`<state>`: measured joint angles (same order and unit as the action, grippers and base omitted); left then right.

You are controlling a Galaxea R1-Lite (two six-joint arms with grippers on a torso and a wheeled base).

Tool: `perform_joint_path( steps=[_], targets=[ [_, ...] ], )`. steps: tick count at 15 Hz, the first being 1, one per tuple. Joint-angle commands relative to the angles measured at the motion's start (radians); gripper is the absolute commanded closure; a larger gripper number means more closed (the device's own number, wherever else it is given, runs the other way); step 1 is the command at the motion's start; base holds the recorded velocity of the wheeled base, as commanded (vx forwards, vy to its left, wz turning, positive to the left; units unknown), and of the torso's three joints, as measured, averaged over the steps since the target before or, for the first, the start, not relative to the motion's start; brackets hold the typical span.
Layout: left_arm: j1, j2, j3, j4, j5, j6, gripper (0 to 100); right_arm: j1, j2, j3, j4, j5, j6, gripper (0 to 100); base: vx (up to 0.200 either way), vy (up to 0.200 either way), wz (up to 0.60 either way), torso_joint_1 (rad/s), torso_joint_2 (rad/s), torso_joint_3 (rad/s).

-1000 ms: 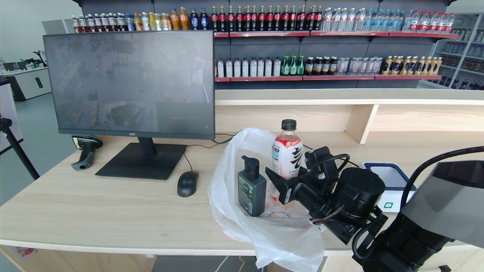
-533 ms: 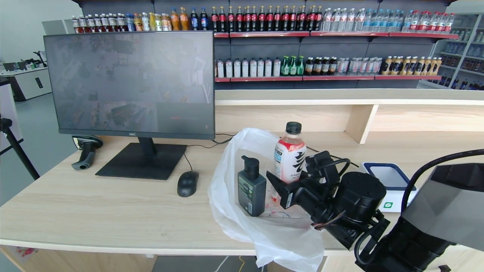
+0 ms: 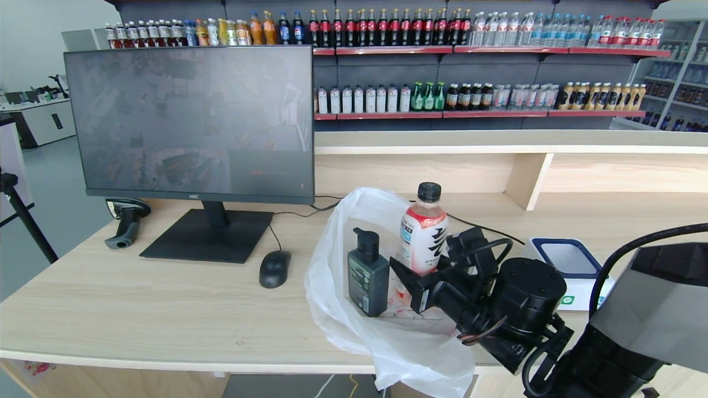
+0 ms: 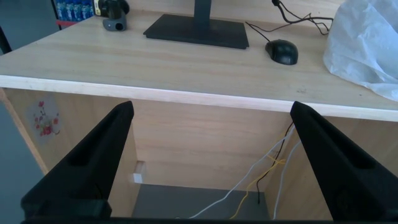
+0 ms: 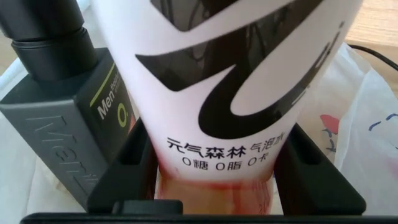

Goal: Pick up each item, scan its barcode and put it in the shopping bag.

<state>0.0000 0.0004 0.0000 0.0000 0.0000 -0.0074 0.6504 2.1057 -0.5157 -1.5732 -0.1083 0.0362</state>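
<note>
The drink bottle is standing upright, black cap on top, within the open shopping bag, just beside the dark pump bottle. The right gripper is clamping its lower body and hiding the base, so contact with the bag floor is unclear. The right wrist view is showing the label close up, with the cap cut off. The left gripper is hanging spread wide and empty in front of the counter edge.

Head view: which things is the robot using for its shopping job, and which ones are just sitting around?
For the job: drink bottle, right gripper (jaws shut on it), shopping bag, dark pump bottle in the bag, white scanner box.
Just lying about: monitor, mouse, shelf bottles.
</note>
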Motion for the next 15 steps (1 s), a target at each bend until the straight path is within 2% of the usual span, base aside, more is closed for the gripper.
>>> perform_joint_path(
  steps=[1, 5, 6, 12, 15],
  targets=[
    [0.0, 0.0, 0.0, 0.0, 0.0, 0.0, 0, 0.0, 0.007, 0.0, 0.002, 0.001, 0.001, 100, 0.0, 0.0, 0.0, 0.0, 0.0, 0.0],
    [0.0, 0.0, 0.0, 0.0, 0.0, 0.0, 0, 0.0, 0.007, 0.008, 0.002, 0.001, -0.001, 100, 0.0, 0.0, 0.0, 0.0, 0.0, 0.0],
    [0.0, 0.0, 0.0, 0.0, 0.0, 0.0, 0, 0.0, 0.007, 0.022, 0.002, 0.001, -0.009, 0, 0.0, 0.0, 0.0, 0.0, 0.0, 0.0],
    [0.0, 0.0, 0.0, 0.0, 0.0, -0.002, 0, 0.0, -0.061, 0.088, 0.002, -0.001, -0.013, 0, 0.0, 0.0, 0.0, 0.0, 0.0, 0.0],
    [0.0, 0.0, 0.0, 0.0, 0.0, -0.002, 0, 0.0, -0.139, 0.166, 0.002, -0.001, -0.013, 0, 0.0, 0.0, 0.0, 0.0, 0.0, 0.0]
  ],
)
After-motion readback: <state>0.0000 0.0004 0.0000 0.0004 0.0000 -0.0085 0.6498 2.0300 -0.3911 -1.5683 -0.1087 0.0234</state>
